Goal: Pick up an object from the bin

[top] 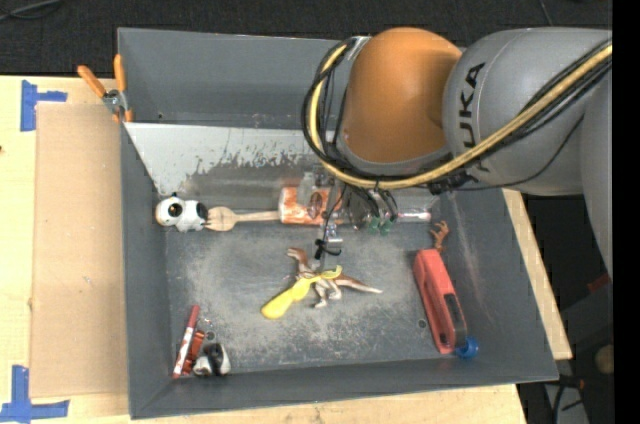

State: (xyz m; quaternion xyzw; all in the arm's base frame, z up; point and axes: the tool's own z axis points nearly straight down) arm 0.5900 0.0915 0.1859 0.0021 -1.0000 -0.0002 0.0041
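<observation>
My gripper (327, 242) hangs under the arm's wrist near the middle of the bin, just above the floor. Right below its tip lies a small tan toy dinosaur (330, 280), on its side. A yellow spoon-shaped piece (282, 303) lies against the dinosaur's left side. Just left of the gripper sits a copper-orange block (296, 206), joined to a pale wooden stick (245, 216) that ends at a black-and-white panda head (177, 211).
A red flat tool with a blue tip (438, 300) lies by the right wall, with a small brown hook (438, 232) above it. A red-and-black thing (188, 342) and a small black-and-white piece (210, 362) sit in the front left corner.
</observation>
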